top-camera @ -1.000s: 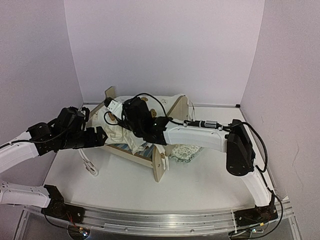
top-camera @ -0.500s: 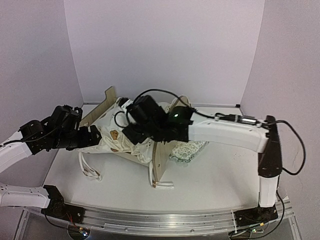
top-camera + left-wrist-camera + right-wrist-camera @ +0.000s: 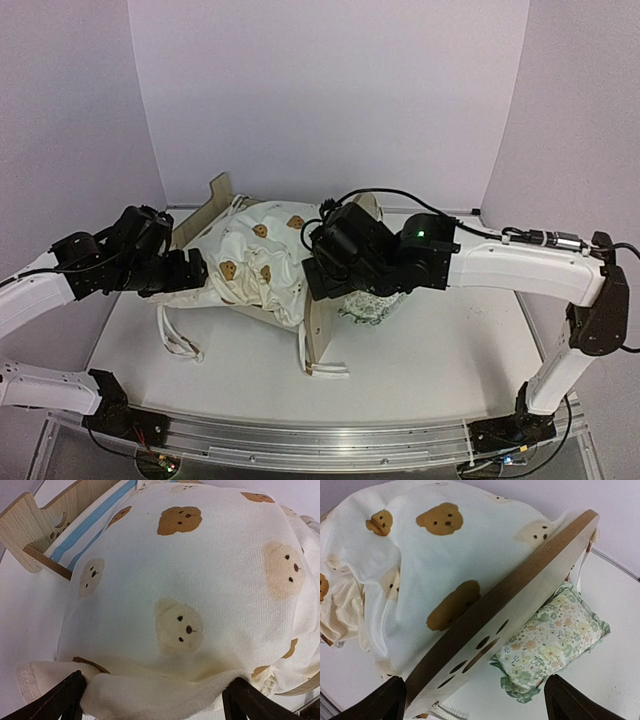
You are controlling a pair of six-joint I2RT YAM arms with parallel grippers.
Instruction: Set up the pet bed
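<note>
Top external view has the pet bed standing slantwise in the middle of the table, with its tall headboard toward the right near side and its low footboard toward the far left. A cream bear-print quilt is heaped over nearly the whole frame. Only a strip of the blue-and-white striped mattress peeks out by the footboard. The quilt spills over the near side and bunches against the headboard's inner face. Just right of the headboard, a small green flowered pillow lies on the table, close against the board's foot. The left fingers are spread wide at the quilt's left near edge; a fold of hem lies between them, unpinched. The right fingers are spread wide too, hovering over the headboard's rounded edge and paw-print cutout, gripping nothing.
</note>
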